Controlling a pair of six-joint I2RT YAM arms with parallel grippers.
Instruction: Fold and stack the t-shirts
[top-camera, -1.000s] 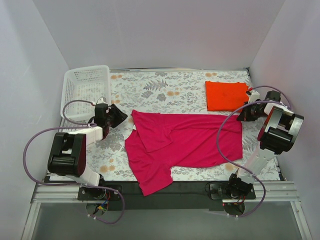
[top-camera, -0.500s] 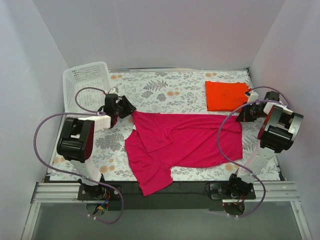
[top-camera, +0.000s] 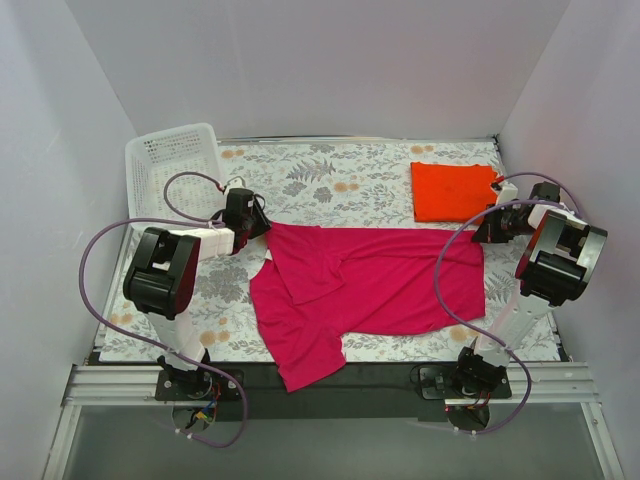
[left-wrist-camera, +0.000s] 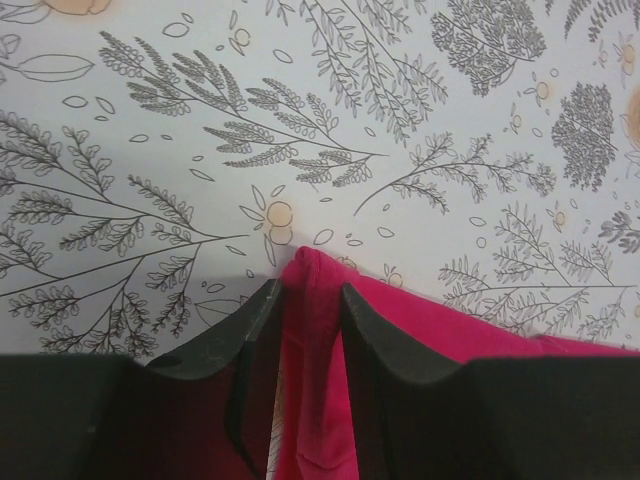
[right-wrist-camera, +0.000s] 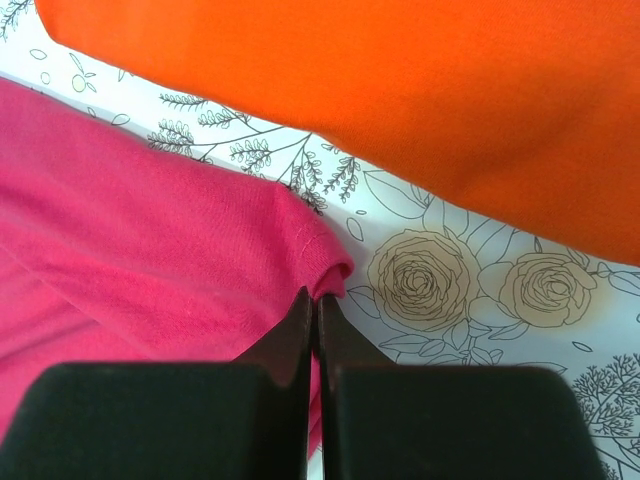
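Magenta-pink shirt (top-camera: 370, 285); orange-red shirt (top-camera: 453, 191); white basket (top-camera: 170, 170); floral-printed table (top-camera: 330, 180).

So the magenta-pink t-shirt (top-camera: 365, 285) is spread mostly flat mid-tabletop, partly folded, one sleeve drooping over the near edge. The orange-red t-shirt (top-camera: 452, 191) is already a neat rectangle at the far right, just beyond it.

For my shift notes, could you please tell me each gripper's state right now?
Left gripper: closing around a corner of the pink t-shirt.
Right gripper: shut on the pink t-shirt's other corner.
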